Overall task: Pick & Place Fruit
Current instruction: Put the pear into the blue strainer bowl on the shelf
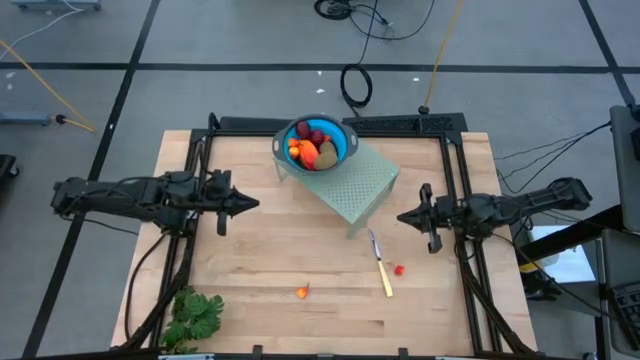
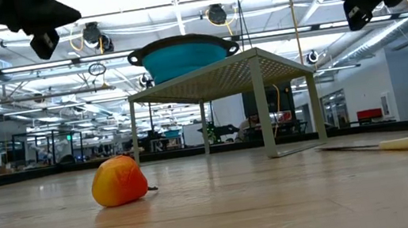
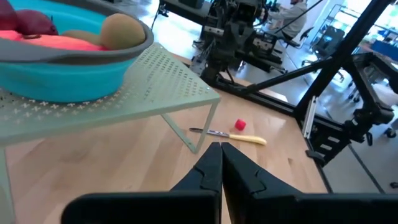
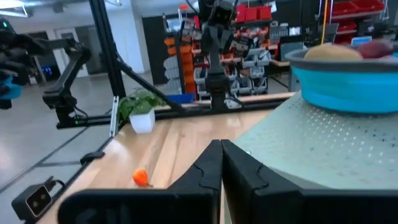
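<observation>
High view showed the wooden worktop (image 1: 260, 250) with both arms parked over its side edges, each empty-handed; the left gripper (image 1: 250, 204) hovered near the left edge with its fingers pressed together on nothing, and the right gripper (image 1: 405, 216) did likewise near the right edge; most of the fruit (image 1: 312, 148) sat piled in a blue bowl (image 1: 338, 134) on a pale green perforated stand (image 1: 355, 180) by the far edge, dark red balls, an olive-brown oval and orange-red pieces heaped together; two bits lay loose toward the near edge, an orange-red piece (image 1: 303, 291) around the middle and a small red bit (image 1: 399, 269) just beside a yellow-handled knife (image 1: 381, 268); a leafy green bunch (image 1: 192, 315) filled the near left corner; the orange-red piece (image 2: 119, 180) looked smooth, glossy and rounded with a short stem end, likely hollow plastic, light and stiff, so it would probably roll or squirt from a pinch off centre; a hold across its widest middle seemed safest; the red bit was tiny and would need fingertips brought low to the wood; the board was matte with visible grain, the stand thin punched metal on slim legs.
</observation>
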Robot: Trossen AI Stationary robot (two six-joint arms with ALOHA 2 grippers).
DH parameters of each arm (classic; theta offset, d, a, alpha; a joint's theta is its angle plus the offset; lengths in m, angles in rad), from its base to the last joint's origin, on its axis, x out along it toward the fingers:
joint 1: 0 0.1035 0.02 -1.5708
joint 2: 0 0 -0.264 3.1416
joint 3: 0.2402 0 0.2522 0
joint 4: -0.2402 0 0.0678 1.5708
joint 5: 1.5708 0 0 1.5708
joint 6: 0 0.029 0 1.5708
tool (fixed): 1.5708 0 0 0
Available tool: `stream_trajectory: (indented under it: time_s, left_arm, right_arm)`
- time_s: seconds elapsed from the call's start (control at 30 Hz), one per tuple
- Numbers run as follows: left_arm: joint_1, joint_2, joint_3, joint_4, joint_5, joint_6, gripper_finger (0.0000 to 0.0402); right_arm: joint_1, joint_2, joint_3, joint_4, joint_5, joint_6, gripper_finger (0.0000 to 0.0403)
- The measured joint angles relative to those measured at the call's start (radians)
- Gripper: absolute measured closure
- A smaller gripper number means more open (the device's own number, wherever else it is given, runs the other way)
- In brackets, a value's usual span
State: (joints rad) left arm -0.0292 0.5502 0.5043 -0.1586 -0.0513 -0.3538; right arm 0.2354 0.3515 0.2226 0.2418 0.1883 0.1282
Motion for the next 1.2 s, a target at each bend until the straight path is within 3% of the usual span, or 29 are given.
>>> stream_trajectory:
  time_s: [0.27, 0.47, 0.73, 1.2]
  left_arm:
    - [0.000, -0.081, -0.055, 0.006, -0.002, -0.011, 0.0397]
    - [0.000, -0.125, -0.085, 0.006, -0.002, 0.000, 0.0400]
    - [0.000, -0.148, -0.100, 0.005, -0.003, 0.023, 0.0399]
    - [0.000, -0.148, -0.101, 0.005, -0.002, 0.038, 0.0391]
  right_arm:
    - [0.003, 0.148, 0.003, 0.106, -0.005, 0.024, 0.0403]
    - [0.003, 0.245, 0.087, 0.095, -0.006, 0.009, 0.0403]
    - [0.003, 0.362, 0.291, -0.128, -0.039, 0.009, 0.0403]
    - [0.088, 0.630, 0.620, -0.561, -0.229, 0.114, 0.0403]
